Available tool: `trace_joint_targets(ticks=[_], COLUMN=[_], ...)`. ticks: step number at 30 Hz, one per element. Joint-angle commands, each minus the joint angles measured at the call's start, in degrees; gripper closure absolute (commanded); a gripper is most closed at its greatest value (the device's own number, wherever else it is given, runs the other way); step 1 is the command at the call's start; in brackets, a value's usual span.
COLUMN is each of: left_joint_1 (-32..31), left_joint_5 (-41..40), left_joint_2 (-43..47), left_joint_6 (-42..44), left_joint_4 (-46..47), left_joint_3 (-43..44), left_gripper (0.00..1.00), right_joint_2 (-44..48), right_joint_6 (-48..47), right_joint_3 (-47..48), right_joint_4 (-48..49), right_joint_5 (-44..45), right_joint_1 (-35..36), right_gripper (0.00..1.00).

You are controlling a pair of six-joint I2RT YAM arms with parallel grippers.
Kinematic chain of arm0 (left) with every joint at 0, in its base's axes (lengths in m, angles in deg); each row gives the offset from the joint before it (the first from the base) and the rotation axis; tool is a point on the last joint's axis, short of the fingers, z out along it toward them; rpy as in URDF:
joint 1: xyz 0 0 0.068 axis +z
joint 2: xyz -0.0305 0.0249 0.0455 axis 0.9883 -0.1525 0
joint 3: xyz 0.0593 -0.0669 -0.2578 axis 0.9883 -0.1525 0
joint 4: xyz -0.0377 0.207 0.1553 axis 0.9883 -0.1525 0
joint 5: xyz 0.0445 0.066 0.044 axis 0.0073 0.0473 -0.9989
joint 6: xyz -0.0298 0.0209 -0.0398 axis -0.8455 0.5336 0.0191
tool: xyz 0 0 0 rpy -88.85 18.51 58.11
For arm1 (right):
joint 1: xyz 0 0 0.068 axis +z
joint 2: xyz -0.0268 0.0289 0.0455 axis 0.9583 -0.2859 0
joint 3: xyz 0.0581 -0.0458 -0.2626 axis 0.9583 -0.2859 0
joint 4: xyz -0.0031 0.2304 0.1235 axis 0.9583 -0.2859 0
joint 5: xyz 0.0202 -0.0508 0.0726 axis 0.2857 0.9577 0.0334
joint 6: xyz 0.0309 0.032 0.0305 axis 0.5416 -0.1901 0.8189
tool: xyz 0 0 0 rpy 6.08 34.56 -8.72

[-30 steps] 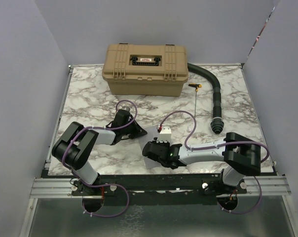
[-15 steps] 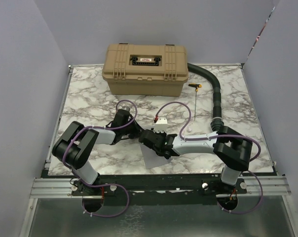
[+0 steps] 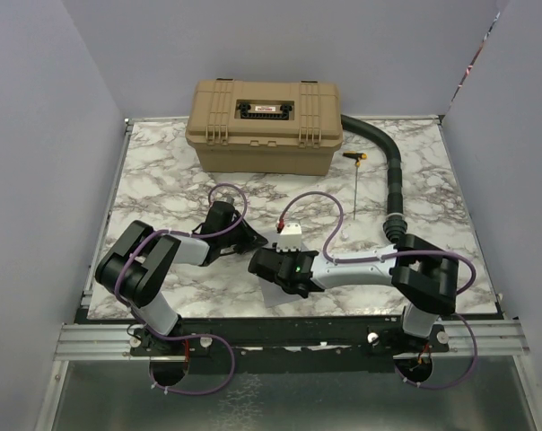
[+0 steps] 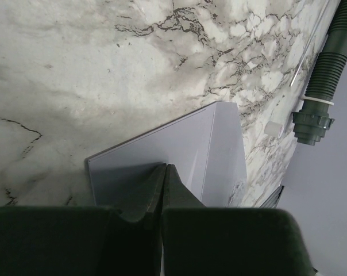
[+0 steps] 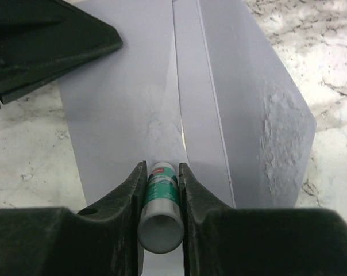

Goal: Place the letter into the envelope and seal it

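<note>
Showing, from above, the envelope [image 3: 273,296] lying flat on the marble table [image 3: 163,180], close to its near edge and mostly covered by the two wrists meeting over it. Holding the left gripper [image 3: 258,241] fully closed, fingers pressed together with nothing between them, and resting their tips on the grey-lavender paper near one edge, as seen in the left wrist view [image 4: 165,168]. Clamping a white-and-green glue stick [image 5: 161,213] in the right gripper [image 5: 161,168], both fingers tight against the tube's sides, its open rear end facing the camera. Pointing the tube along the crease dividing the envelope's main panel [image 5: 127,92] from the folded-out flap [image 5: 248,98], just above the paper; hiding its far tip behind the tube itself, so leaving contact impossible to tell. Showing a rough, mottled patch toward the flap's outer edge. Catching the left gripper's dark fingers [image 5: 47,40] at the upper left of the right wrist view, over the envelope's corner. Standing well apart at the table's far side: a tan case [image 3: 264,126], lid down; curving down the right side, a black corrugated hose [image 3: 392,180]; lying just beside it, a thin tool with a yellow handle [image 3: 354,160].
</note>
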Motion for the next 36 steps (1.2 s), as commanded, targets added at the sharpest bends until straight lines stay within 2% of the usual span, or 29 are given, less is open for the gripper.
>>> trace_joint_targets(ticks=[1, 6, 10, 18, 26, 36], left_joint_1=[0.31, 0.3, 0.31, 0.31, 0.36, 0.29], left_joint_5=[-9.22, -8.89, -8.16, -6.94, -5.96, -5.77], left_joint_2=[-4.16, -4.02, -4.07, -4.82, -6.02, -5.83], left_joint_6=[2.41, 2.62, 3.29, 3.86, 3.87, 3.76], left_joint_4=[-12.98, -12.98, -12.98, -12.95, -12.89, -12.88], left_joint_3=[-3.92, -3.7, -3.52, -3.01, -2.71, -2.67], left_gripper=[1.0, 1.0, 1.0, 1.0, 1.0, 1.0], right_joint_2=[-1.2, 1.59, -0.84, -1.59, -5.7, 4.99], right_joint_6=[3.58, 3.58, 1.9, -6.51, -13.71, -13.78], right_joint_3=[-3.84, -6.07, -4.8, -3.6, 2.34, 1.34], right_joint_4=[-12.32, -11.47, -10.4, -1.07, 3.29, 1.21], right_joint_5=[-6.11, -5.58, -3.39, -2.9, -3.24, -2.86], right_joint_1=[1.67, 1.8, 0.36, -6.07, -6.73, -6.71], right_gripper=[1.0, 1.0, 1.0, 1.0, 1.0, 1.0])
